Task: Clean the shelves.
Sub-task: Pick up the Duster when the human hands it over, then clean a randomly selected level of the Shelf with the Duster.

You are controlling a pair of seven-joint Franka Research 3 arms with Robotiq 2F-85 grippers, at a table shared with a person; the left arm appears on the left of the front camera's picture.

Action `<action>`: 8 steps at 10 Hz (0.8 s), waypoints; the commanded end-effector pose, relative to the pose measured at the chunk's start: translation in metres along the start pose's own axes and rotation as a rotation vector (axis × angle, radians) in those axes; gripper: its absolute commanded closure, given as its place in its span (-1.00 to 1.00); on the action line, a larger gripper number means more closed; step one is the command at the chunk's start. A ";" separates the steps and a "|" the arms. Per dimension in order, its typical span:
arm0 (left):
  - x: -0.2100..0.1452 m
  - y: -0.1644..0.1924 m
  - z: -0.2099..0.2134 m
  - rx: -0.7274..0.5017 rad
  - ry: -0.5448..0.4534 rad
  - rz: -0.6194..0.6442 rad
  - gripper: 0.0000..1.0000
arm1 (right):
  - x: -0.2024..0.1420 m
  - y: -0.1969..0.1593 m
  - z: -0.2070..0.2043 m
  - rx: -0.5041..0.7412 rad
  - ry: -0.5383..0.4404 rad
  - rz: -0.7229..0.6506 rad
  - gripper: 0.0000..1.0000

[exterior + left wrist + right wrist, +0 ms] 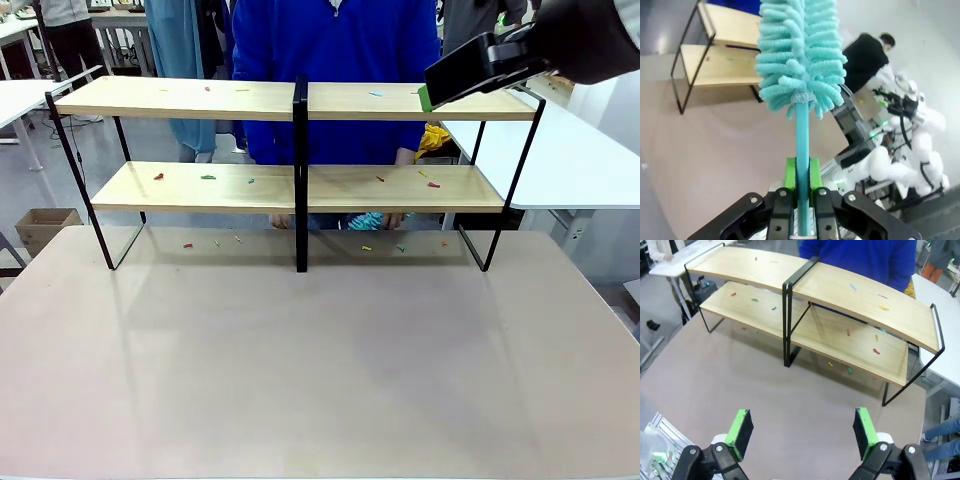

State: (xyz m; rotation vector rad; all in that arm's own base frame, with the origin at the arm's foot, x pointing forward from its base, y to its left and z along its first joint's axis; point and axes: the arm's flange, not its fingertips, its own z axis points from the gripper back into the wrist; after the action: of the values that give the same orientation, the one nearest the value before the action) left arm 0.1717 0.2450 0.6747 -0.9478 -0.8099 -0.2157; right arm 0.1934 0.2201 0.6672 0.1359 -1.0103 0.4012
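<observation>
Our left gripper is clamped on the handle of a teal duster, whose fluffy head stands beyond its fingers. Our right gripper hangs high, jaws spread wide; the shelves stand ahead of it and below, across the table.

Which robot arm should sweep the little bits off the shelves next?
Left, probably: the left gripper is shut on the teal duster. The right gripper is open and empty, facing the shelves.

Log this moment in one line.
left gripper shut on duster | right gripper open, empty | shelves littered with scraps | person behind shelves
</observation>
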 end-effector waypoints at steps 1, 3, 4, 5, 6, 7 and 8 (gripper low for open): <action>0.009 -0.020 -0.005 -0.014 0.041 -0.077 1.00 | 0.001 0.001 0.000 0.006 -0.001 -0.008 -1.00; 0.009 -0.020 -0.005 -0.014 0.041 -0.077 1.00 | 0.001 0.001 0.000 0.006 -0.001 -0.008 -1.00; 0.009 -0.020 -0.005 -0.014 0.041 -0.077 1.00 | 0.001 0.001 0.000 0.006 -0.001 -0.008 -1.00; 0.009 -0.020 -0.005 -0.014 0.041 -0.077 1.00 | 0.001 0.001 0.000 0.006 -0.001 -0.008 -1.00; 0.009 -0.020 -0.005 -0.014 0.041 -0.077 1.00 | 0.001 0.001 0.000 0.006 -0.001 -0.008 -1.00; 0.009 -0.020 -0.005 -0.014 0.041 -0.077 1.00 | 0.001 0.001 0.000 0.006 -0.001 -0.008 -1.00; 0.009 -0.020 -0.005 -0.014 0.041 -0.077 1.00 | 0.001 0.001 0.000 0.006 -0.001 -0.008 -1.00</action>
State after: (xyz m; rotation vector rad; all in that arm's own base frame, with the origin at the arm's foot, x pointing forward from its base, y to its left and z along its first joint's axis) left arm 0.1717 0.2293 0.6924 -0.9216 -0.7879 -0.2868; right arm 0.1934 0.2202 0.6672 0.1357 -1.0104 0.4013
